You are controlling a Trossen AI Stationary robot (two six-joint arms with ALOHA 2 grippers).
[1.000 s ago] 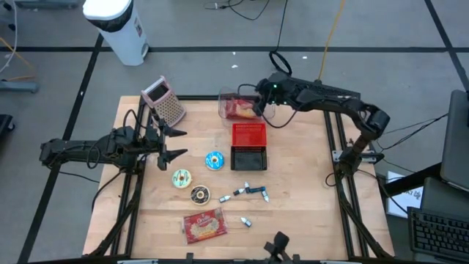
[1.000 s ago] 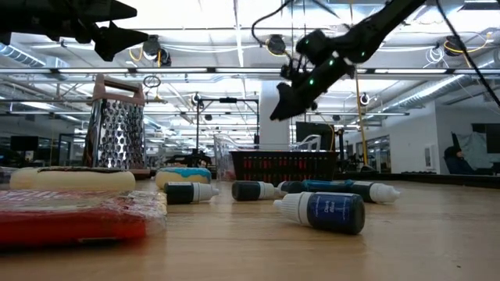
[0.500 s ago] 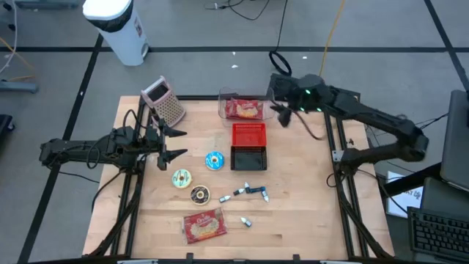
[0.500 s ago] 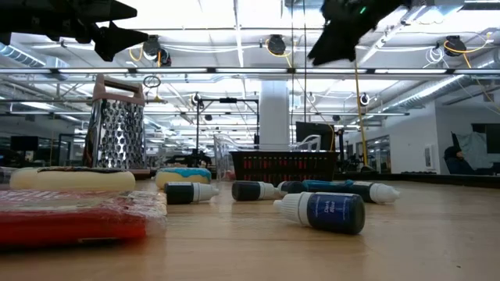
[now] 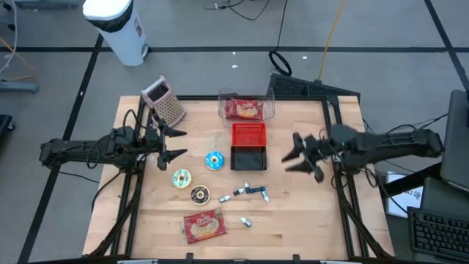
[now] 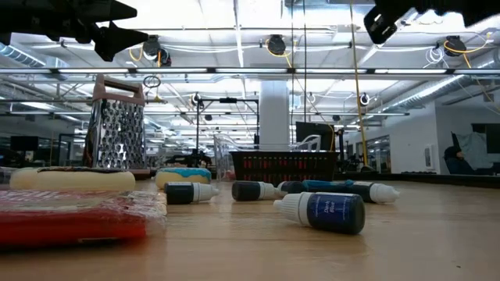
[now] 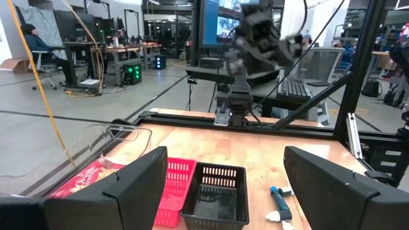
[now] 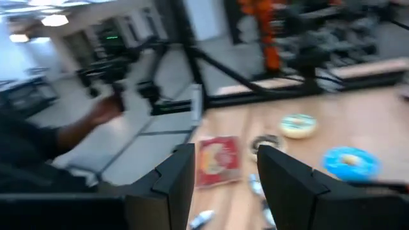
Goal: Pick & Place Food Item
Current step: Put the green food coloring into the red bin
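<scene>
Wooden tabletop (image 5: 293, 205): red packaged food (image 5: 245, 109) sits in its clear plastic tub (image 5: 268, 103) (seemingly delivered), right gripper (image 5: 297, 155) empty, fingers parted; left gripper (image 5: 171, 144) waits, wide.

The table (image 5: 293, 205) is pale, matt wood. At upper left, the grater (image 5: 167, 103) is perforated shiny metal. The clear container (image 5: 246, 108) at top centre looks like glossy plastic, as does the food packet (image 5: 204, 225) wrapper at the bottom. Red basket (image 5: 248, 135) and black basket (image 5: 248, 158): plastic mesh.
</scene>
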